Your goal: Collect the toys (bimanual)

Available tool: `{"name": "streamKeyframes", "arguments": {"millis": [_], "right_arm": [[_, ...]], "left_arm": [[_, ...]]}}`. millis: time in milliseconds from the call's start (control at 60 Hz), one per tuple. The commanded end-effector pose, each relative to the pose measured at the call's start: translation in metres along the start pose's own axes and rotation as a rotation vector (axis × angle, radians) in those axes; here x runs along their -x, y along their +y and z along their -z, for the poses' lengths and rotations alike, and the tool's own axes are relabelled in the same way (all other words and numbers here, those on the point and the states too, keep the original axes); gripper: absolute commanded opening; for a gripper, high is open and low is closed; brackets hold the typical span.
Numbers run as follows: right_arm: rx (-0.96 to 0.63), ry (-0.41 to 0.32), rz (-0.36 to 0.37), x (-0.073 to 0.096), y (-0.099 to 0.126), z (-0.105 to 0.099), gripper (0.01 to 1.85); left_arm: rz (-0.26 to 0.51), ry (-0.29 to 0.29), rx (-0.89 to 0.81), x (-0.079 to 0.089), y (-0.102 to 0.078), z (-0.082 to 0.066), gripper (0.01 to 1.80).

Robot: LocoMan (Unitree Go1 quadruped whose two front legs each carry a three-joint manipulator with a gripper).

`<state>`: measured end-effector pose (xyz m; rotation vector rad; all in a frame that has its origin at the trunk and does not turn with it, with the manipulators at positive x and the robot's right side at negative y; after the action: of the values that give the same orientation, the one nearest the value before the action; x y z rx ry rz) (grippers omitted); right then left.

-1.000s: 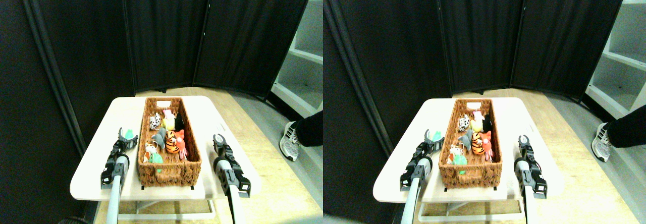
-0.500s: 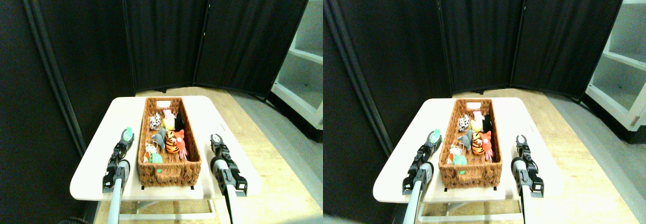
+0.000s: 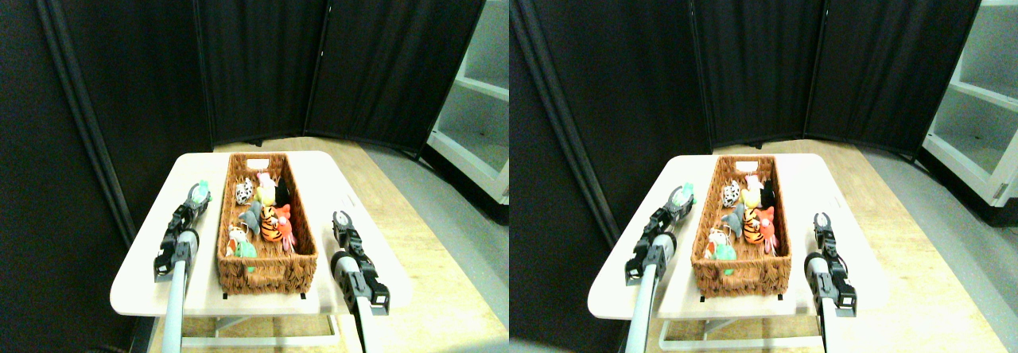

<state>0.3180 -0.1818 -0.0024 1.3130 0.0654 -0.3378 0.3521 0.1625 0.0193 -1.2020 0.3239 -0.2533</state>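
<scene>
We work at a pale, round-cornered counter (image 3: 159,250) that stands on a wooden floor (image 3: 398,202), with a black curtain closing off the back and a white shelving unit (image 3: 481,98) at the right.

One brown wicker basket (image 3: 266,269) lies lengthwise on the counter. Inside it we count about seven toys: a black-and-white one (image 3: 243,190), a pink one (image 3: 264,180), a yellow one (image 3: 267,194), a grey one (image 3: 251,216), a striped tiger (image 3: 270,224), an orange-red one (image 3: 284,224) and a green one (image 3: 246,249) at the near end. One more, a small green toy (image 3: 203,186), is outside the basket.

We have two tools. The left tool (image 3: 196,197) is clenched on the small green toy, held above the counter just left of the basket's wall. The right tool (image 3: 343,219) hangs released, jaws apart and holding nothing, just right of the basket.
</scene>
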Motion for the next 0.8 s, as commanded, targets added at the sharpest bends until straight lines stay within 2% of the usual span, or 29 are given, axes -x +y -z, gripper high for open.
{"name": "streamKeyframes", "arguments": {"millis": [17,217,233,450,483,500,600,667,700,800], "right_arm": [[-0.009,-0.007,-0.063,0.001,0.011,-0.005,0.01],[-0.022,-0.002,-0.076,0.002,0.01,-0.008,0.01],[-0.027,-0.004,-0.08,0.001,0.01,-0.009,0.01],[-0.03,-0.003,-0.08,-0.001,0.009,-0.008,0.01],[-0.031,-0.003,-0.08,-0.001,0.009,-0.008,0.01],[-0.038,-0.007,-0.082,-0.001,0.009,-0.008,0.01],[-0.023,-0.001,-0.09,-0.001,0.009,-0.009,0.01],[-0.029,-0.006,-0.089,0.0,0.009,-0.009,0.01],[-0.046,-0.01,-0.087,0.001,0.009,-0.01,0.01],[-0.039,-0.013,-0.092,0.002,0.009,-0.012,0.01]], "left_arm": [[0.116,-0.005,-0.07,-0.001,-0.033,-0.005,0.01],[0.161,0.035,-0.016,-0.006,-0.063,-0.001,0.01],[0.174,0.044,-0.019,-0.007,-0.07,0.003,0.01],[0.183,0.051,0.062,-0.017,-0.098,0.024,0.01],[0.185,0.054,0.065,-0.017,-0.099,0.025,0.01],[0.193,0.063,0.083,-0.02,-0.103,0.031,0.01],[0.206,0.077,0.124,-0.025,-0.109,0.044,0.01],[0.21,0.088,0.142,-0.026,-0.111,0.048,0.01],[0.214,0.102,0.176,-0.029,-0.115,0.057,0.01],[0.219,0.119,0.189,-0.032,-0.116,0.069,0.01]]}}
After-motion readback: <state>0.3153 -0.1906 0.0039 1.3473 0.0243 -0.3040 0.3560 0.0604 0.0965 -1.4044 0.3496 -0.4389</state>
